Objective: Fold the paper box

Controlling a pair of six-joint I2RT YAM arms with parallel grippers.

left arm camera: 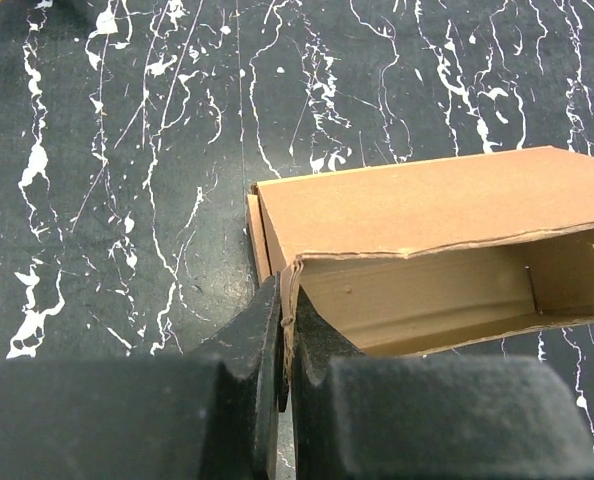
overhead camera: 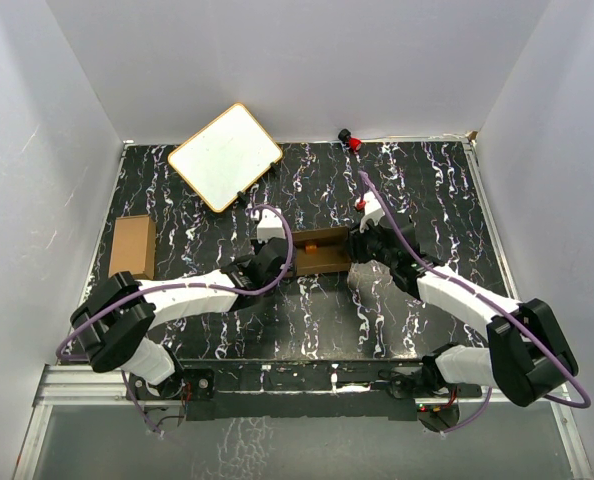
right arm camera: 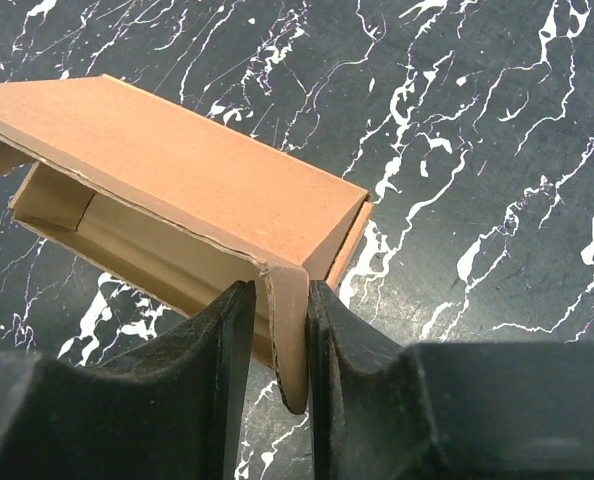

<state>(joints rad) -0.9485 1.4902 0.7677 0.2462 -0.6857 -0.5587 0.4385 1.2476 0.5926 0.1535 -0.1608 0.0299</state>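
Left gripper [left arm camera: 286, 322]: fingers pressed together on a thin upright flap at the left end of the paper box [left arm camera: 427, 210]. The box starts directly ahead of these fingertips and runs off to their right, resting on the dark marbled table [left arm camera: 127, 150]. It is partly formed. The top panel is up, and the long side facing this wrist camera is open, showing the hollow inside.

Right gripper [right arm camera: 277, 312]: fingers open around the end flap at the box's right corner. The body of the box extends ahead and to the left of these fingertips.

In the overhead view the box spans the gap between the 2 grippers, 1 at each end.

Handling, as judged: light, thin corrugated card. It should be stiff along the panels and weak at the creases, and hard squeezing would likely dent or tear it. The surface is matte, so slip is unlikely. The best holds appear to be flap edges near the scored lines.

Markings: none legible. No print shows on the box, on the second carton [overhead camera: 132, 246] well out to the left of the left gripper, or on the white board [overhead camera: 225, 156] beyond it.
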